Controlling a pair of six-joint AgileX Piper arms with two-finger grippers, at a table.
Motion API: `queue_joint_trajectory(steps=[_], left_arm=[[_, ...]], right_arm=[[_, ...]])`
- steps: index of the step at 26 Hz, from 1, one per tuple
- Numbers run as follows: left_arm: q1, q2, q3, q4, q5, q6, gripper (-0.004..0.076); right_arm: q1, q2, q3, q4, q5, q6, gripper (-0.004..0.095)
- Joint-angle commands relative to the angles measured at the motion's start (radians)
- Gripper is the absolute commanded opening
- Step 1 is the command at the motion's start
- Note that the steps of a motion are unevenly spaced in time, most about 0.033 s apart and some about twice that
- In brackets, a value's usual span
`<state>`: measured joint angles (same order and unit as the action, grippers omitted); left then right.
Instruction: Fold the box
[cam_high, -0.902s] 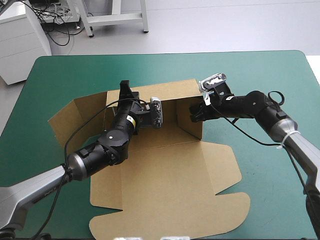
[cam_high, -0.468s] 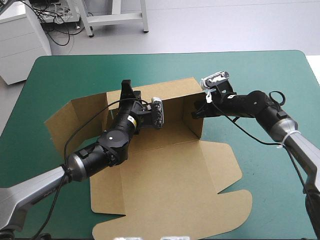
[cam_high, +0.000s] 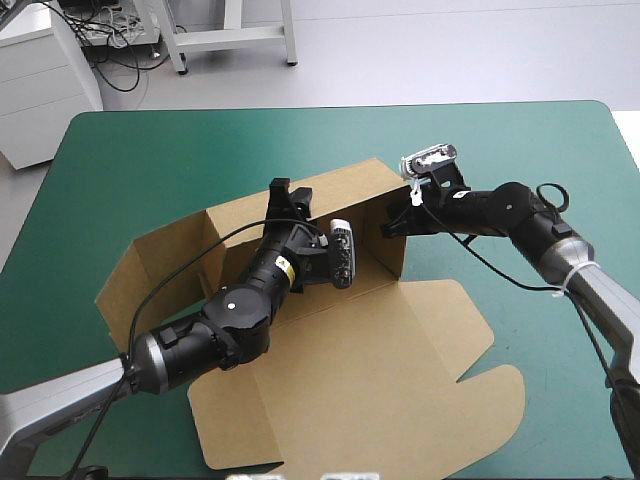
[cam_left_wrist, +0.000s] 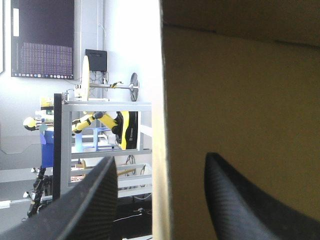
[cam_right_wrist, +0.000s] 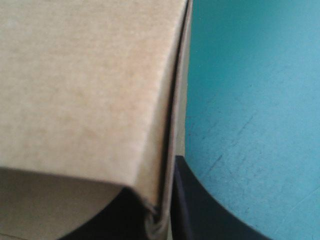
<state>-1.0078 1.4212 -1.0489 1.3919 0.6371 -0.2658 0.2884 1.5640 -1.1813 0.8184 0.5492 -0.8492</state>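
Table (cam_high: 120, 150): box (cam_high: 360, 360) wall inside right end effector (cam_high: 388, 226).

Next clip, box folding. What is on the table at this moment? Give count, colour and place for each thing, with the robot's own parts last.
box: one, brown, mid-table; far wall and right wall raised, lid panel flat toward the near edge.
table cover: one, teal-green, under everything.
left gripper: one, black, open, astride the top edge of the box's far wall, one finger on each side of the board.
right gripper: one, black, shut on the box at the edge of its right wall.
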Motion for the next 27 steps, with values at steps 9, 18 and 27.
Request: queue_joint_trajectory(steps=[9, 18, 27], left_arm=[[-0.169, -0.150, -0.058, -0.196, 0.021, -0.014, 0.0388], [-0.221, -0.170, -0.246, -0.453, 0.025, -0.003, 0.0388], [0.157, -0.168, -0.473, -0.678, 0.133, 0.001, 0.0386]], right_arm=[[0.003, -0.041, -0.032, 0.073, -0.037, 0.026, -0.0021], [0.003, -0.041, -0.032, 0.073, -0.047, 0.032, -0.0021], [0.003, -0.041, -0.032, 0.024, -0.045, 0.075, -0.0021]])
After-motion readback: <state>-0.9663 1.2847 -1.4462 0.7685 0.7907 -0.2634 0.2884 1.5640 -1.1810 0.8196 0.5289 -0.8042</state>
